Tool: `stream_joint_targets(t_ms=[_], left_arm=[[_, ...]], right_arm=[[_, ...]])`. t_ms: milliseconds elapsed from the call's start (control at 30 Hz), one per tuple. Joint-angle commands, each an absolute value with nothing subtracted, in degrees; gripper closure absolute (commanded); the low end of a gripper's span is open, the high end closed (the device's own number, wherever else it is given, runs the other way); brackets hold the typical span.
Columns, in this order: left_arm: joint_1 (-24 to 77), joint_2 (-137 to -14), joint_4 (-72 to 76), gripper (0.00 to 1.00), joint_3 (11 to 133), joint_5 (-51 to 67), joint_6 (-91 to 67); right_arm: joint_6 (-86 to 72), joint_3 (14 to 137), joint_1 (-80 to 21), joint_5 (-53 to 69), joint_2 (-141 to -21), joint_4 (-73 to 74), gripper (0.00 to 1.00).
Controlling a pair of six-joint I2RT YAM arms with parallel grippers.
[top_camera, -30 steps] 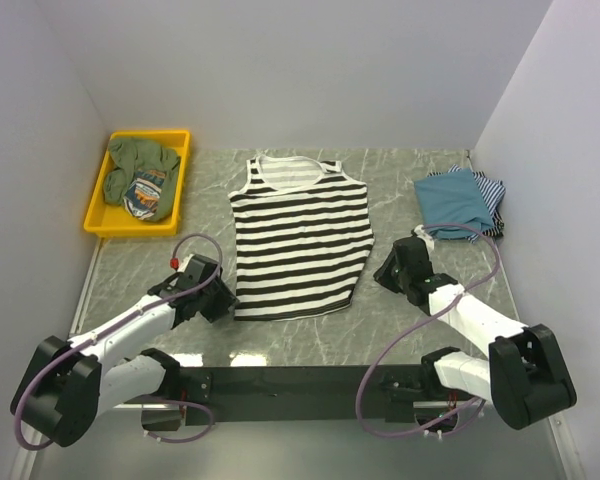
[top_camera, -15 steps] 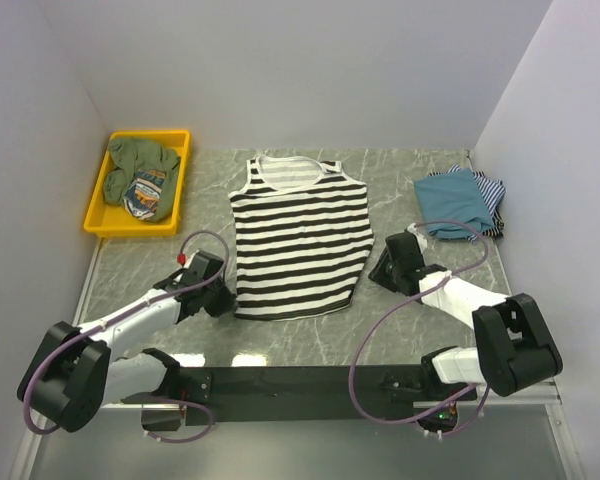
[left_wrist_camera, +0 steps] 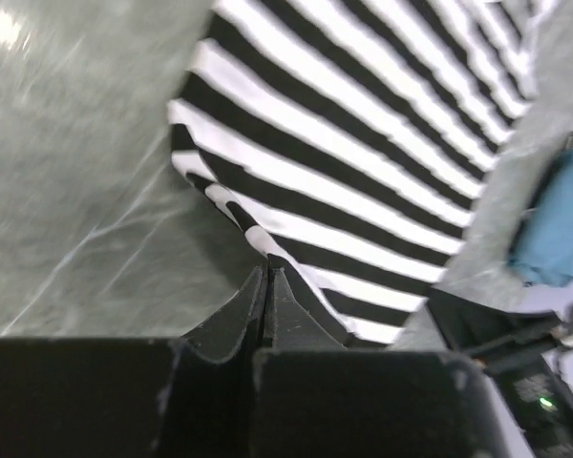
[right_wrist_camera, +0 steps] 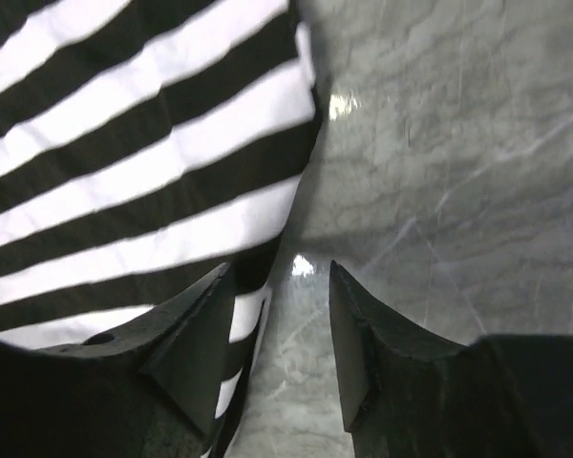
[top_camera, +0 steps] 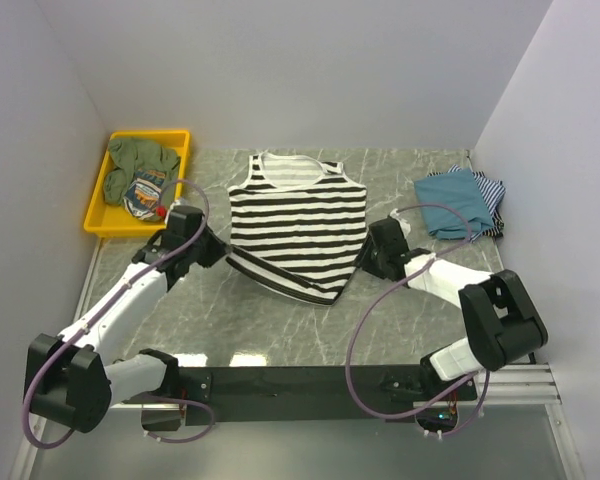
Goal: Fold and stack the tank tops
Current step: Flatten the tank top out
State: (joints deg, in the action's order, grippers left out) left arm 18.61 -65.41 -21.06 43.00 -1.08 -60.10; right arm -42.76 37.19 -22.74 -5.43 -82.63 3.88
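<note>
Black-and-white tank top (top_camera: 298, 225) pinched at its hem by left end effector (left_wrist_camera: 267, 275); right end effector (right_wrist_camera: 277, 279) half-open at its edge.

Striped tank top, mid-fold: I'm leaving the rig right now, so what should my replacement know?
Left gripper: shut on the striped tank top at its near-left hem corner, off the table.
Right gripper: open, jaws astride the near-right hem edge, not gripping.
Done: teal top folded on a thin-striped top, far right.
Left: close on that hem, fold, stack on the pile. Yellow tray holds bunched cloth.
</note>
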Motion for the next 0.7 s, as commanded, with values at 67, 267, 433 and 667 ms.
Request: stream_joint_targets(t_ms=[67,267,433,667], left_arm=[[16.7,-64.16,-23.47,0.99,50.88,-0.53,-56.78],[15.47,-64.95,-24.17,0.99,54.13,1.23,-55.72],[15.47,-65.21,-24.08,0.99,55.11,2.2,-55.02],[15.47,-65.48,-23.03,1.0,54.93,4.31,-54.93]], right_arm=[[-40.96,46.04,-22.94,-10.54,-86.65,5.53,0.59],[-36.22,57.21,-23.11,-11.08,-92.9,12.83,0.82],[-37.52,50.2,-23.46,-9.15,-86.05,10.47,0.5],[-42.62,44.56,-27.68,-8.44,-87.97,5.1,0.46]])
